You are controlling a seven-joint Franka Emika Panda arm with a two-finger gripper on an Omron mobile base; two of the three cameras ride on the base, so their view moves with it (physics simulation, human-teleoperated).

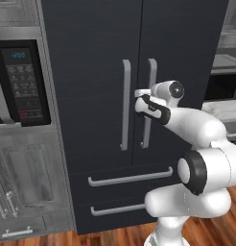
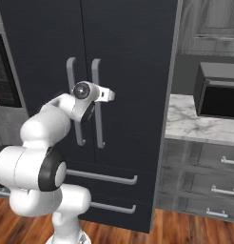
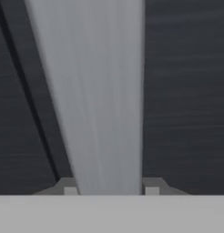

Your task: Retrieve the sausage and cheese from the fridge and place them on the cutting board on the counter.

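The black fridge (image 1: pixel 91 48) (image 2: pixel 133 43) stands in front of me with both doors closed. My gripper (image 1: pixel 146 94) (image 2: pixel 98 96) is at the right door's long grey handle (image 1: pixel 149 120) (image 2: pixel 97 128), about a third of the way down it. In the hand view the handle (image 3: pixel 100 100) runs between my two fingertips (image 3: pixel 151 189), and both touch its sides, so the gripper (image 3: pixel 111 190) is shut on it. The sausage and cheese are hidden behind the closed doors. The cutting board is out of view.
The left door's handle (image 1: pixel 124 105) (image 2: pixel 71 95) runs close beside the gripped one. Two drawers with horizontal handles (image 1: pixel 130 178) sit below. A built-in microwave with a control panel (image 1: pixel 24 81) stands to the left. To the right, a marble top (image 2: pixel 190 121) carries a black appliance (image 2: pixel 218 90).
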